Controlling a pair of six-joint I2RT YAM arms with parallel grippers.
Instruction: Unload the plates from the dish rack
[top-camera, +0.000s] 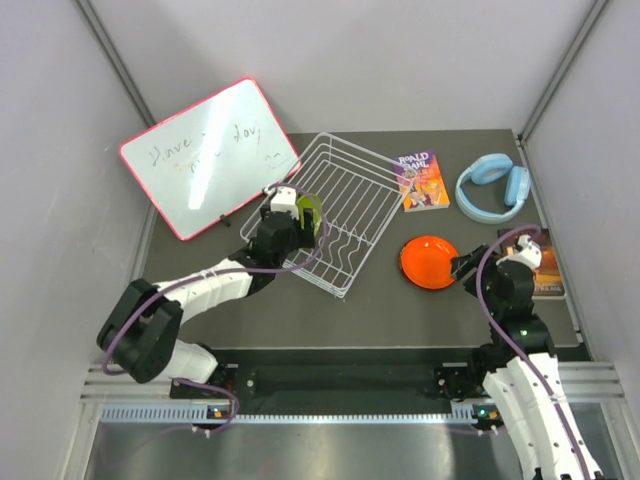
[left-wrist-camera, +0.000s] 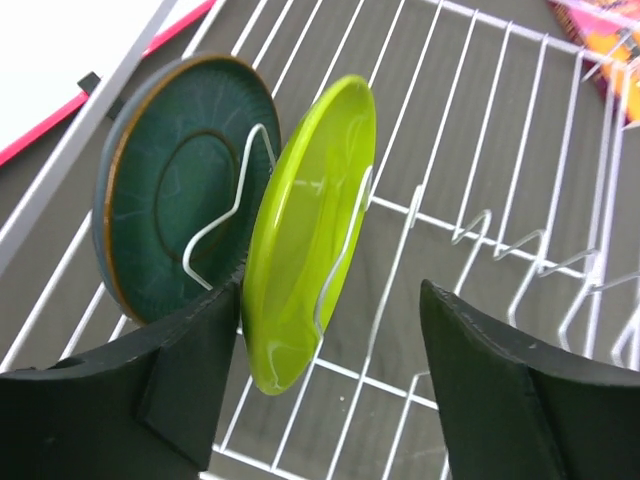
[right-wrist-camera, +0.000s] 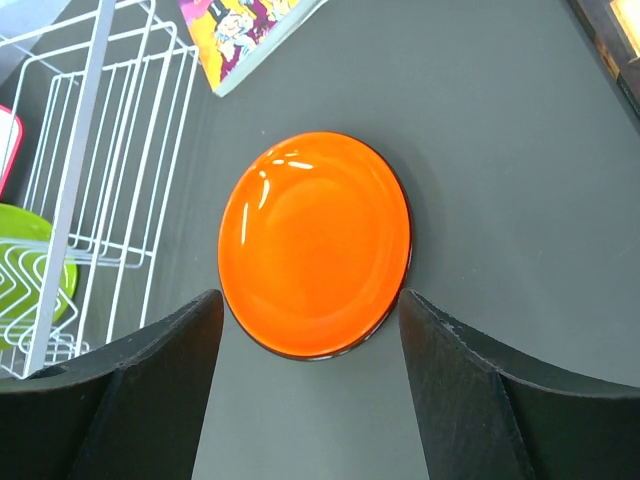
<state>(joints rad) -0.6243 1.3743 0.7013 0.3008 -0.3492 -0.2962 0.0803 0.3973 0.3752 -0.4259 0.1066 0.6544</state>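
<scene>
The white wire dish rack (top-camera: 345, 205) holds two plates standing on edge in its wavy dividers: a lime green plate (left-wrist-camera: 310, 230) and a dark teal plate (left-wrist-camera: 175, 200) behind it. My left gripper (left-wrist-camera: 330, 295) is open inside the rack. The green plate's lower edge sits between the jaws, close to the left finger (left-wrist-camera: 190, 370). In the top view the left gripper (top-camera: 300, 225) is at the green plate (top-camera: 312, 212). The orange plate (right-wrist-camera: 315, 245) lies flat on the table right of the rack. My right gripper (right-wrist-camera: 310, 300) is open, its tips flanking the plate's near edge. The dark red plate is not visible.
A pink-framed whiteboard (top-camera: 210, 155) leans at the back left. A colourful book (top-camera: 423, 180) and blue headphones (top-camera: 493, 185) lie behind the orange plate (top-camera: 430, 262). Another book (top-camera: 543, 262) lies by the right arm (top-camera: 505, 285). The rack's corner (right-wrist-camera: 100, 150) shows in the right wrist view.
</scene>
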